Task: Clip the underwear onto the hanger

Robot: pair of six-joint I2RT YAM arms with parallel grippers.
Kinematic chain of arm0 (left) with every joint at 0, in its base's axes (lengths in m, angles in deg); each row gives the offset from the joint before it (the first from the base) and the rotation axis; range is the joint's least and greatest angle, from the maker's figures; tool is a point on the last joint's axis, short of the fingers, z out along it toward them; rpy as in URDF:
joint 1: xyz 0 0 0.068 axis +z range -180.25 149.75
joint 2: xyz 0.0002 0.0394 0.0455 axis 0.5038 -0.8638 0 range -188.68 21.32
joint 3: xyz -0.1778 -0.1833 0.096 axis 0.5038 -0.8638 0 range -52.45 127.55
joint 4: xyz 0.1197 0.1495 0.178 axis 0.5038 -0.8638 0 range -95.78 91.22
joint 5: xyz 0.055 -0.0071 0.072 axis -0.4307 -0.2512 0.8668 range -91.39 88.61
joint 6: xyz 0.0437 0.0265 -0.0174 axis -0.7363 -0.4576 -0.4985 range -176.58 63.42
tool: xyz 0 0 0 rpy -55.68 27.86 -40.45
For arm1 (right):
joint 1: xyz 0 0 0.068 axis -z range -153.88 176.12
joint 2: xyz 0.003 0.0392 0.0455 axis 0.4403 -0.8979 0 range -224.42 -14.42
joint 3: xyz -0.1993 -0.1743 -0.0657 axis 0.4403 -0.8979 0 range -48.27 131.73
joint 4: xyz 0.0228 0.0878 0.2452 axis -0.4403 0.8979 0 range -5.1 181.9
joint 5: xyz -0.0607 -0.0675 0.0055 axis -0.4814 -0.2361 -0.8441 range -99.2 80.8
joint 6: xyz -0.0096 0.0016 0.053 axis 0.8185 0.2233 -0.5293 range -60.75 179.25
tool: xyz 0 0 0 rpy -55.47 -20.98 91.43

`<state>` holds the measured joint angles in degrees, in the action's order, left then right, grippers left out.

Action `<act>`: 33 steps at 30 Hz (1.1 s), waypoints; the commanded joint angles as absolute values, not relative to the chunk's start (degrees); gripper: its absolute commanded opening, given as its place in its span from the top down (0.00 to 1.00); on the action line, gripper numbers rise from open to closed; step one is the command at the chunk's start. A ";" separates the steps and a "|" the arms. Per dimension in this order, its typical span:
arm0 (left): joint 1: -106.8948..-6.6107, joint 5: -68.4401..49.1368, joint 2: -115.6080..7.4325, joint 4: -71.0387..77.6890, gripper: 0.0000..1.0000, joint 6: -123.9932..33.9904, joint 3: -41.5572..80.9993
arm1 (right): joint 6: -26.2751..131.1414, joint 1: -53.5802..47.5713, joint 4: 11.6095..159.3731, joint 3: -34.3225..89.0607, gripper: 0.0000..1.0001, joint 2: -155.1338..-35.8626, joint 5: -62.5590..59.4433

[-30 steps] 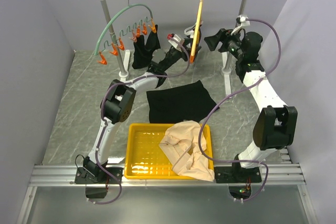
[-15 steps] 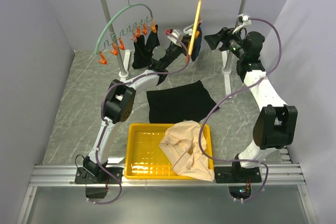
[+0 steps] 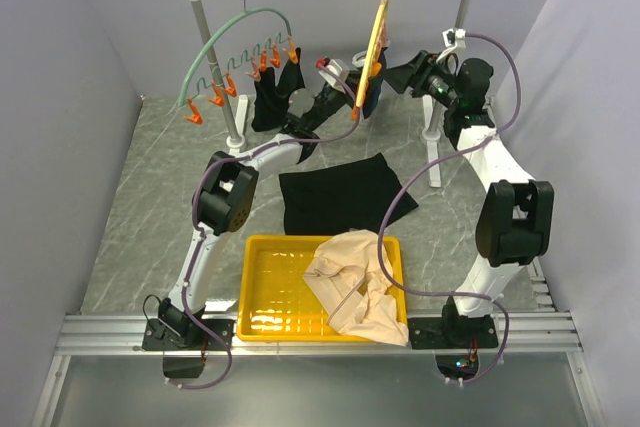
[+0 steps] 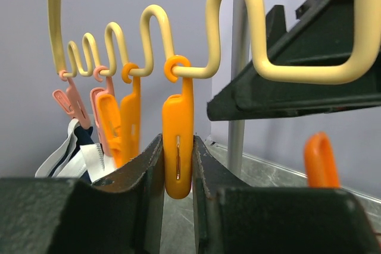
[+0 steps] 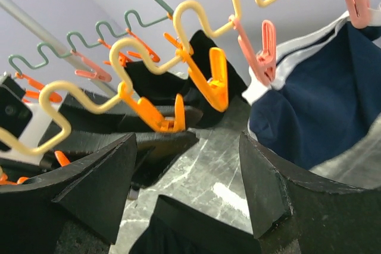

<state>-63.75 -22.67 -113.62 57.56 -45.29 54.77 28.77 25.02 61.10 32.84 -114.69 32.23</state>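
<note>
The underwear (image 3: 340, 192) lies flat and black on the table, in front of the rack. The pale yellow hanger (image 3: 375, 42) hangs tilted from the rail. In the left wrist view its wavy wire (image 4: 232, 34) carries a row of clips. My left gripper (image 3: 355, 92) (image 4: 178, 153) is shut on one hanging orange clip (image 4: 178, 141), a jaw pressed flat on each side. My right gripper (image 3: 397, 77) (image 5: 187, 171) is open just right of the hanger, with nothing between its fingers (image 5: 101, 182). From there I see the wire (image 5: 155, 46) and a spread orange clip (image 5: 161, 117).
A green hanger (image 3: 225, 32) with orange clips and a black garment (image 3: 275, 92) hangs at the rail's left. A navy white-trimmed garment (image 5: 315, 111) is clipped to the yellow hanger. A yellow tray (image 3: 270, 292) at the near edge holds a beige garment (image 3: 355, 282). Rack posts (image 3: 432, 132) stand behind.
My left gripper has shut on the orange clip. The yellow hanger has swung and tilted. My right gripper has moved left toward the hanger, its jaws slightly narrower.
</note>
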 commanded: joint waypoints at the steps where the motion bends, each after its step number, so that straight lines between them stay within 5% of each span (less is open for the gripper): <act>1: -63.74 -25.47 -110.69 58.79 0.89 -45.16 53.81 | 26.46 24.54 57.21 37.60 0.24 -115.84 33.25; 18: -63.56 -28.20 -110.17 59.05 0.88 -46.12 52.93 | 27.61 21.38 58.97 39.36 0.27 -117.34 32.55; 33: -63.56 -27.14 -110.08 58.79 0.89 -46.74 52.84 | 26.55 19.36 62.04 39.01 0.43 -117.25 26.49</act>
